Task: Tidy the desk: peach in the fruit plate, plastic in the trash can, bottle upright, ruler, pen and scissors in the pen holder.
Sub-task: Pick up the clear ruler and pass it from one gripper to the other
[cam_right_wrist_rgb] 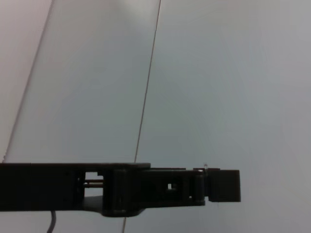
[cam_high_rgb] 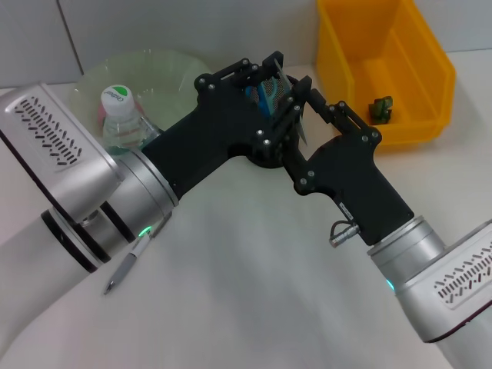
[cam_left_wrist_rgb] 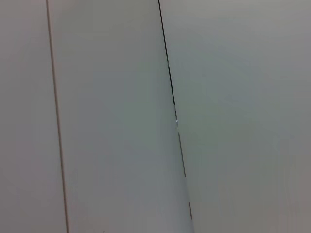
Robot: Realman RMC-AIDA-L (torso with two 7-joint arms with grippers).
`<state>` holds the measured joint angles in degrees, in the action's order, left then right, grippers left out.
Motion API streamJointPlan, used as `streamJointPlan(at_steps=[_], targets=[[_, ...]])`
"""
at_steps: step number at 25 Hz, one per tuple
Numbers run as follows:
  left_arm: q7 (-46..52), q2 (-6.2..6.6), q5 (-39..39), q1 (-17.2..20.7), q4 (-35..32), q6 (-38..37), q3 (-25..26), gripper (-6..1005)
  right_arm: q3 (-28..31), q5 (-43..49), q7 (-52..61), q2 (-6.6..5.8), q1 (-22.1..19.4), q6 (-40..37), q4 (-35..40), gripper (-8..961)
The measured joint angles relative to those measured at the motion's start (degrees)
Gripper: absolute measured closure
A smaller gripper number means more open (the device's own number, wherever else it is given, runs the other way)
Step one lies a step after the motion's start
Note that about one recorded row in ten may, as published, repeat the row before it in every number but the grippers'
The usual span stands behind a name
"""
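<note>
**Over the pen holder: two grippers meet, the pen still waits**

At the centre of the head view, near 12 o'clock of the table, stands the dark mesh pen holder, mostly hidden behind both arms. Something blue shows at its mouth, and the left gripper holds a pale flat strip, perhaps the ruler, above it; I cannot tell more. The left gripper comes in high above it from 8 o'clock and the right gripper from 4 o'clock. For both, the fingers are apart, though the black links overlap.

The pen lies flat on the table at 8 o'clock, partly under the left arm. The bottle already stands upright at 10 o'clock, in front of the green fruit plate. The yellow trash can is at 2 o'clock, with a small dark thing inside.

I judge the step is to pass the flat strip from the left gripper to the right gripper. To do it well, the right gripper should close firmly on the strip before the left one lets go. The arms must not push each other or the bottle nearby.
</note>
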<state>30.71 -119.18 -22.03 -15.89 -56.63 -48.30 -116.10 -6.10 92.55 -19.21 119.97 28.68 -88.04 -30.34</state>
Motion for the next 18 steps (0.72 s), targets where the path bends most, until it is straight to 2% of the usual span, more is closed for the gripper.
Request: streamJointPlan(at_steps=[18], targets=[[0.04, 0.0, 0.25, -0.02, 0.38, -0.04, -0.28, 615, 1.63, -0.01, -11.9, 0.0, -0.21, 0.24, -4.0, 511]])
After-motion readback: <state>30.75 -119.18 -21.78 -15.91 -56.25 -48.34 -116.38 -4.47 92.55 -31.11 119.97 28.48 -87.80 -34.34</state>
